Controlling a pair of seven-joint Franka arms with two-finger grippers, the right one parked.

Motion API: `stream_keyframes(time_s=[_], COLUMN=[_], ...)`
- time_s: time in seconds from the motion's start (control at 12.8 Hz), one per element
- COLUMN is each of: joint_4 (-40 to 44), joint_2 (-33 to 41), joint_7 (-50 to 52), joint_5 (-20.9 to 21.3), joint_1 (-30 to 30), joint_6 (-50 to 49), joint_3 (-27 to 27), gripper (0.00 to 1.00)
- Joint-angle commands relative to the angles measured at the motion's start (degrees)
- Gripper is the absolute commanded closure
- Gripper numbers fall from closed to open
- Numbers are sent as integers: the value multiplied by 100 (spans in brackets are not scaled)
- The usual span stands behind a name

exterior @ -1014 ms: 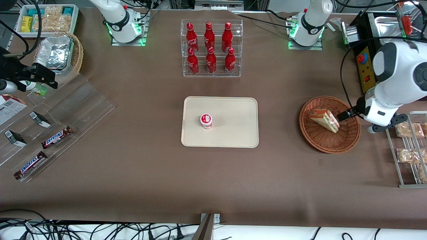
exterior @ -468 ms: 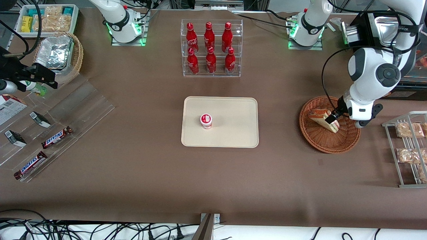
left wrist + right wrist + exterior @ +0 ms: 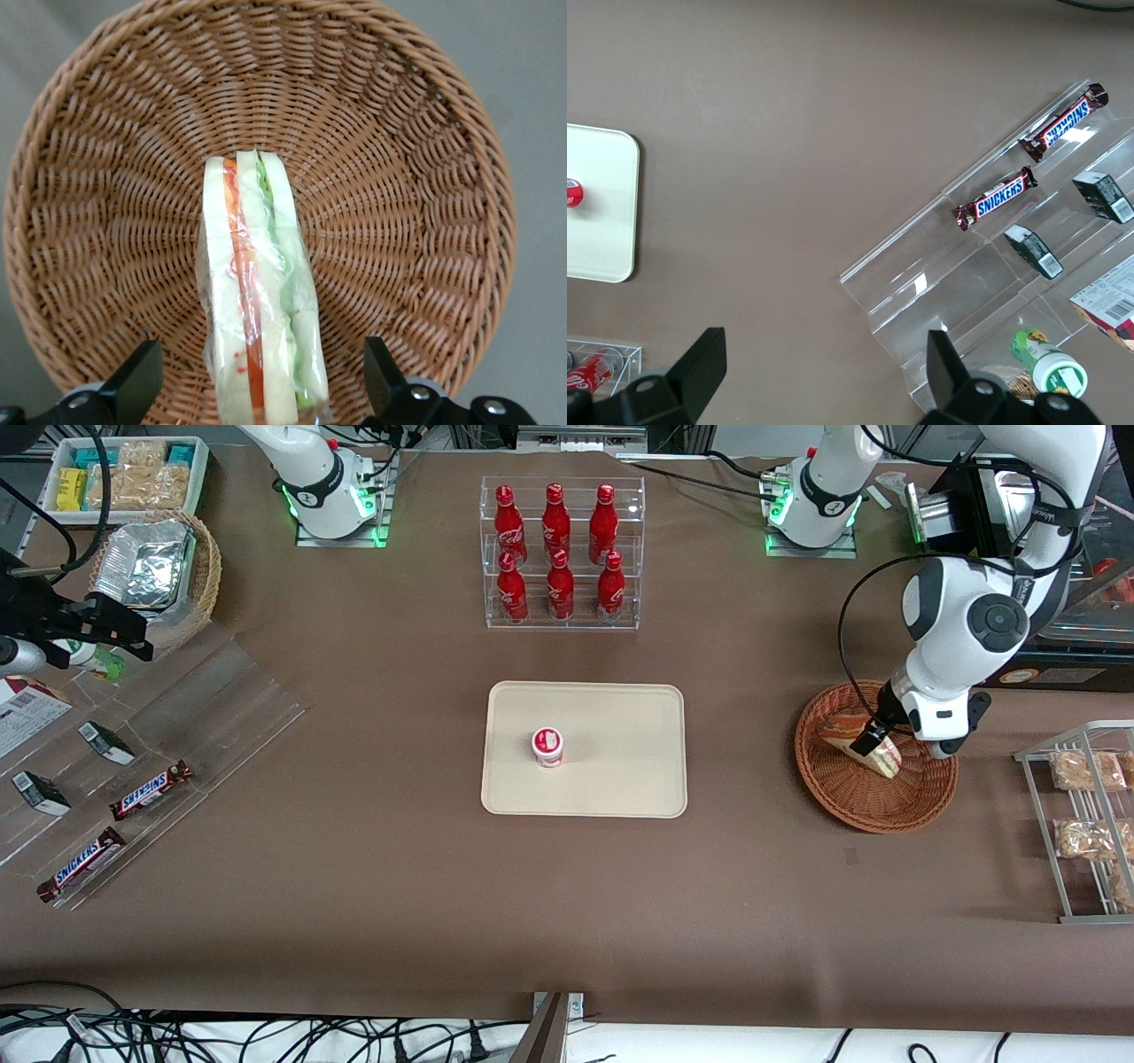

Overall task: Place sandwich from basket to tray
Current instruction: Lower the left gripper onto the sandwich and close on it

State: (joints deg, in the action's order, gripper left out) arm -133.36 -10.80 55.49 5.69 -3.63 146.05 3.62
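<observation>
The sandwich (image 3: 879, 757), a clear-wrapped white wedge with red and green layers, lies in the round reddish-brown wicker basket (image 3: 852, 813). My left gripper (image 3: 872, 737) hangs just above the sandwich, over the basket's middle. In the left wrist view the sandwich (image 3: 257, 292) stands on edge on the basket's weave (image 3: 399, 159), and the gripper (image 3: 257, 390) is open, one black finger (image 3: 135, 382) on each side of the wedge with a gap to the wrap. The cream tray (image 3: 620, 766) lies at the table's middle, toward the parked arm from the basket.
A small red-and-white cup (image 3: 547, 746) stands on the tray. A clear rack of red bottles (image 3: 561, 553) sits farther from the front camera than the tray. A wire rack with snack packets (image 3: 1085, 815) stands beside the basket at the working arm's end.
The arm lowered the open gripper over the basket toward the sandwich. The sandwich has not moved.
</observation>
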Motion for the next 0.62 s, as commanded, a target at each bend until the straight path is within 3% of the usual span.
stream_keyframes(time_s=[0.0,0.16,0.39,0.47,0.55], joint_4=[-23,-6,3,3,12], joint_2=[-299,-475,-519,-519,-511], joint_7=[776,1269,1394,1394,1420], joint_5=[781,1248,1268,1268,1268], joint_1=[20,20,20,20,20], joint_6=[326,450,485,485,485], joint_3=[7,25,34,42,42], gripper=[0,0,0,41,73])
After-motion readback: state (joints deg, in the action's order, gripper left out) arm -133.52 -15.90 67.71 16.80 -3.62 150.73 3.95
